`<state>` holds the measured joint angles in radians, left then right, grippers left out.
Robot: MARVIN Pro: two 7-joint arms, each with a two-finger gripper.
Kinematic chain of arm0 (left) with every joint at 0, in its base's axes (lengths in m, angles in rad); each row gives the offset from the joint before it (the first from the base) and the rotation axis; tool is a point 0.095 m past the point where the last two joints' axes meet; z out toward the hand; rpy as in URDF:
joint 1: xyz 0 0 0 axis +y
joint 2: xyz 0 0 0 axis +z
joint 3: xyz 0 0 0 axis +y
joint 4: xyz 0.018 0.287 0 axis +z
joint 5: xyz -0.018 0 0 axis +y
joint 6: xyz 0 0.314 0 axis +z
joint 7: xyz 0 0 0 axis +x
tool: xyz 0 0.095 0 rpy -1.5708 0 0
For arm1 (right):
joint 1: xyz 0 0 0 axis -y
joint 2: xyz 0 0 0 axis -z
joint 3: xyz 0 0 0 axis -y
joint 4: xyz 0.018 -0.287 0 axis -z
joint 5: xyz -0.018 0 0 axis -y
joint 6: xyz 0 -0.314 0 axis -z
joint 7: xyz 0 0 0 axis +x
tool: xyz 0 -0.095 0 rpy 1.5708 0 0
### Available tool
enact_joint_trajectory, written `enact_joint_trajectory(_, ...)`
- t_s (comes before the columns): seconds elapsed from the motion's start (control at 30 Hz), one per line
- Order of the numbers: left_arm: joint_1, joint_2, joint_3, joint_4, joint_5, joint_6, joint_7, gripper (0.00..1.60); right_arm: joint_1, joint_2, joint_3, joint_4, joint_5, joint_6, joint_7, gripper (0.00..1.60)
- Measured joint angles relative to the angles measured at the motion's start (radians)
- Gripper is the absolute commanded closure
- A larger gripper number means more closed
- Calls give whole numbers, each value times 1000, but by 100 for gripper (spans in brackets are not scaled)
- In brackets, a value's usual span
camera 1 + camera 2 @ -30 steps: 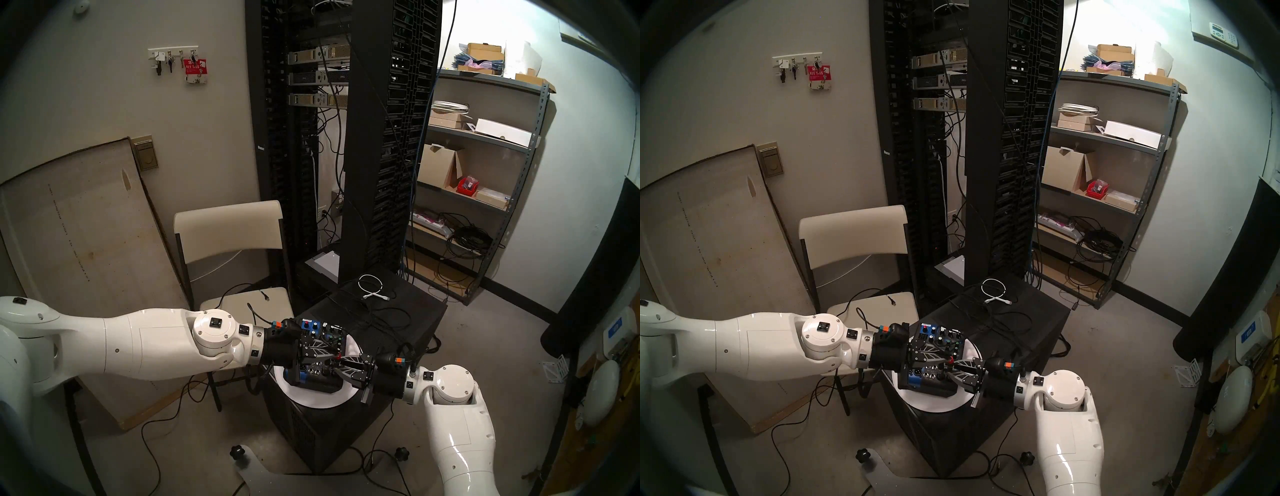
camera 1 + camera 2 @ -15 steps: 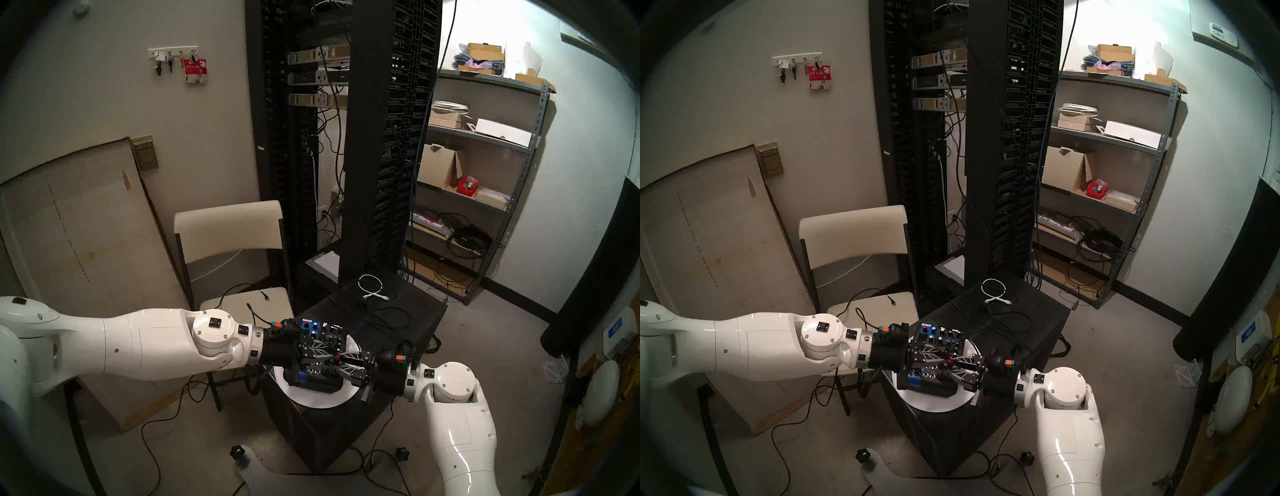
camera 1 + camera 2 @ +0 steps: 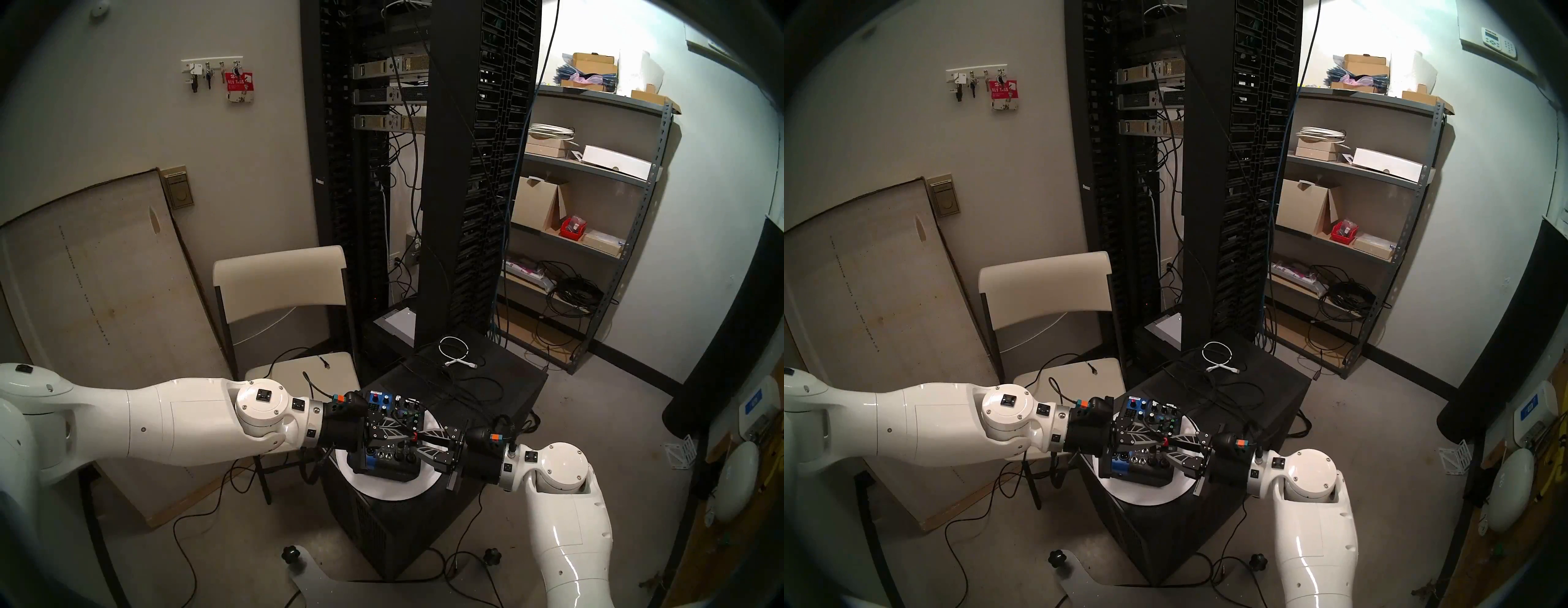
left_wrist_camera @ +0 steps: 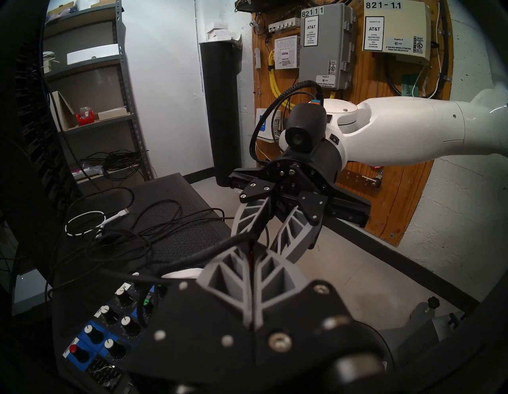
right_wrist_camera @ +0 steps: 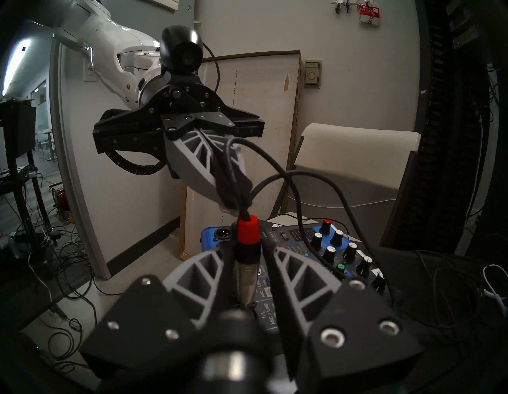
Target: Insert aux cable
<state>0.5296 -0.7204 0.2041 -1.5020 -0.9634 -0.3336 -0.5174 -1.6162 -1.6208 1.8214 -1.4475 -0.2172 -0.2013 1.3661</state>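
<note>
Looking from the right wrist: aux cable (image 5: 247, 256) upright over the audio mixer (image 5: 339, 247), its plug a smooth black-and-silver cylinder capped by a glossy red band, standing between the ribbed grey fingers of the right gripper (image 5: 248, 250). Parted a little, those fingers, with slivers of mixer panel showing beside the plug; no grip evident. Just above the red band, thin matte cord pinched in the tips of the left gripper (image 5: 233, 205), fully closed on it, and looping away rightward. Hidden behind the gripper base: the jack tip, so impossible to tell whether seated in a socket. Plain from the head: white round disc (image 3: 382, 488) beneath the mixer, atop a black cabinet (image 3: 509, 382). Clearer from the left wrist: perforated mesh of that cabinet top, tangled black cords, a white coiled cable (image 4: 82, 225).
</note>
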Motion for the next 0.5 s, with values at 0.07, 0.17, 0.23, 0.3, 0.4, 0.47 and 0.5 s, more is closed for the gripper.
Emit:
enact_joint_trajectory(0.07,0,0,0,0,0,0,0,160,-2,0,0,-3,1,1,0,87)
enact_joint_trajectory(0.17,-1,-1,0,1,0,0,-1,160,-4,0,0,-9,2,3,-1,90)
enact_joint_trajectory(0.23,-1,-1,0,1,0,0,-1,160,-5,0,-1,-12,4,4,-1,97)
enact_joint_trajectory(0.3,-1,-1,0,2,0,0,-2,160,-5,0,-2,-14,5,5,-2,105)
enact_joint_trajectory(0.4,-2,-1,0,3,-1,0,-3,160,-6,0,-4,-16,6,7,-2,160)
enact_joint_trajectory(0.47,-2,-1,0,3,-1,0,-3,160,-7,0,-5,-18,6,9,-1,160)
enact_joint_trajectory(0.5,-3,-1,0,3,-2,0,-3,160,-7,0,-5,-19,7,9,-1,160)
